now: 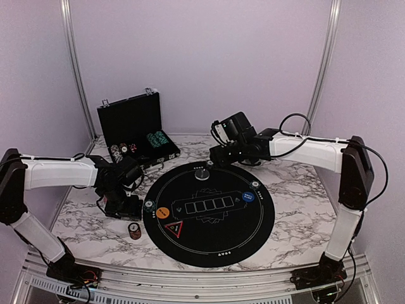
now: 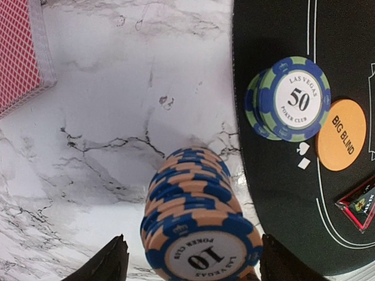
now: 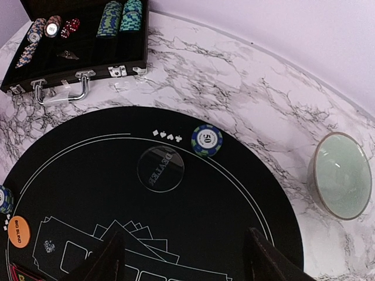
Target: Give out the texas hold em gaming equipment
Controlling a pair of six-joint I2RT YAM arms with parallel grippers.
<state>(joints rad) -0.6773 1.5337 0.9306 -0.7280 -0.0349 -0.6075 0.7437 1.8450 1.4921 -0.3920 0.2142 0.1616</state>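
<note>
Beside the round black felt mat, on the marble tabletop, a stack of orange-and-blue striped poker chips stands between the spread fingers of the left gripper, unclasped. A blue-and-green chip stack sits on the mat by the orange button disc. The right gripper hangs open and empty above the mat.

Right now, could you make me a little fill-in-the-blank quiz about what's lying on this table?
1. The orange disc on the black mat reads ____.
2. The blue-green chip stack beside it is marked ____.
3. The orange-and-blue chip stack, standing off the mat, is marked ____.

Missing words: BIG BLIND; 50; 10.
</note>
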